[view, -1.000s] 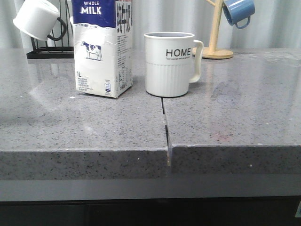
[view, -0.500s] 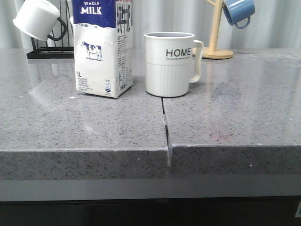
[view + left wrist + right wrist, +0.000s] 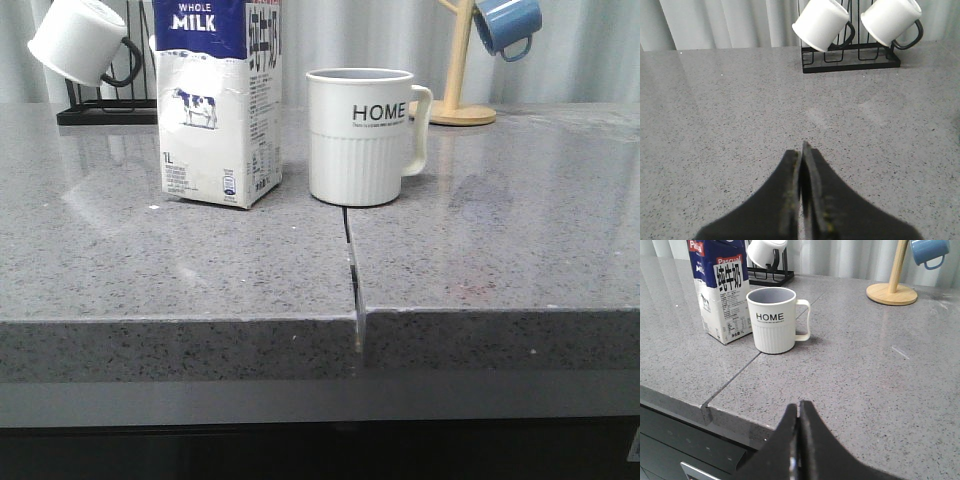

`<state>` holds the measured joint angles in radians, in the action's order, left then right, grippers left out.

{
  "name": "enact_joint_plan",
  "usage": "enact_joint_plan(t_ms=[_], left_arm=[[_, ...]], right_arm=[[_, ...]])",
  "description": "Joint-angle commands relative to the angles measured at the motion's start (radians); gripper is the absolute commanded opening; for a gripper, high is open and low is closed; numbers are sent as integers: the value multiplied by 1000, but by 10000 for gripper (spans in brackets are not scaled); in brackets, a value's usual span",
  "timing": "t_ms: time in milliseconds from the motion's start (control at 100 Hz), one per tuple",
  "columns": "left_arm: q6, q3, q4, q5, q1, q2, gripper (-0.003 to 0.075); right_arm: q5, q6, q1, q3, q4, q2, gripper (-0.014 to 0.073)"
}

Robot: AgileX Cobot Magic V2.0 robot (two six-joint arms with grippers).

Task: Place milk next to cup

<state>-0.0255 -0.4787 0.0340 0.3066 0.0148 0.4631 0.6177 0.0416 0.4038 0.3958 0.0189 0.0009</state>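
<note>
Standing upright just beside cup (image 3: 360, 135), milk (image 3: 218, 100) well apart from both clenched, empty end effectors (image 3: 799, 412) (image 3: 802, 152)

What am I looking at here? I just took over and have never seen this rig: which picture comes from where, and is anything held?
It is a robot with two arms. One picture looks forward over the grey counter; the other two come from cameras on each wrist. On the counter the milk carton stands upright beside the HOME cup, with a small gap between them. Behind are white mugs on a black rack and a blue mug on a wooden stand. The left tool and the right tool are both shut and hold nothing.
</note>
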Motion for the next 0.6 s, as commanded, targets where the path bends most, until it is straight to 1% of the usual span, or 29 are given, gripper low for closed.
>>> enact_joint_plan(t_ms=[0, 150, 410, 590], left_arm=[[-6, -16, 2, -70, 1, -21, -21], [-6, -7, 2, -61, 1, -53, -21], [-3, 101, 2, -66, 1, -152, -21], [10, 251, 4, -221, -1, -272, -21]], right_arm=[[-74, -8, 1, 22, 0, 12, -59], [-74, -8, 1, 22, 0, 12, -59], [-74, -8, 1, 22, 0, 12, -59], [-74, -8, 1, 22, 0, 12, -59]])
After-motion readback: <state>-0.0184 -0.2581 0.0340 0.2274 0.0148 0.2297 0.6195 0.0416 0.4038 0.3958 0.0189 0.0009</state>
